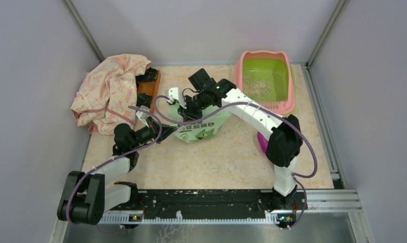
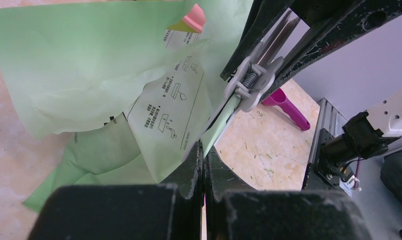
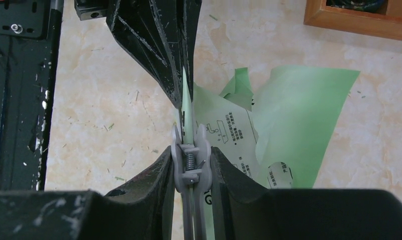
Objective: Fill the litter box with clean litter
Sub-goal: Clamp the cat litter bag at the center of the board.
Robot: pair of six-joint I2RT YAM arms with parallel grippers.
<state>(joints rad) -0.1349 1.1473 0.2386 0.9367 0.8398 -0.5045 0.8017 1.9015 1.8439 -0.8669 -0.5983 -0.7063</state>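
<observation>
Both arms meet at the bag's [image 1: 198, 130] top edge: the left gripper [image 2: 204, 150] is pinched shut on the paper, and the right gripper [image 3: 191, 159] squeezes the grey clip [image 2: 246, 85] there. The litter box [image 1: 264, 53], thinly scattered with litter [image 1: 257, 87], lies beyond and to the right, nearer the right arm.

Left hand [image 2: 205, 152] tight on green bag [image 2: 88, 65] edge, gray clip [image 2: 251, 82] just above.

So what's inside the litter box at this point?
Only a thin patch of clean litter lies on the green floor of the litter box; the rest is bare. The strip under its slotted ledge is hidden.
</observation>
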